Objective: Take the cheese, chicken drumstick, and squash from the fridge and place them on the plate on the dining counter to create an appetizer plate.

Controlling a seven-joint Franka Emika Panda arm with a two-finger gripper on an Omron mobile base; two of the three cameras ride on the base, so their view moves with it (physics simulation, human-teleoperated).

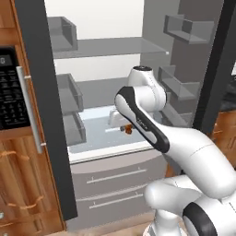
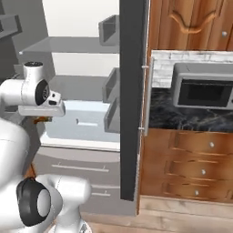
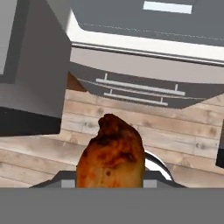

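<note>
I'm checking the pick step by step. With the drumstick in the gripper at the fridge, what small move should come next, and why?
Probably draw the hand back out of the fridge: the chicken drumstick sits in the gripper, and the wooden floor shows beneath it.

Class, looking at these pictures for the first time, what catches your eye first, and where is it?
The chicken drumstick, browned and glossy, sits large in the hand view, held in the gripper over the wooden floor. Behind it stands the open fridge, grey shelves against a white interior.
</note>
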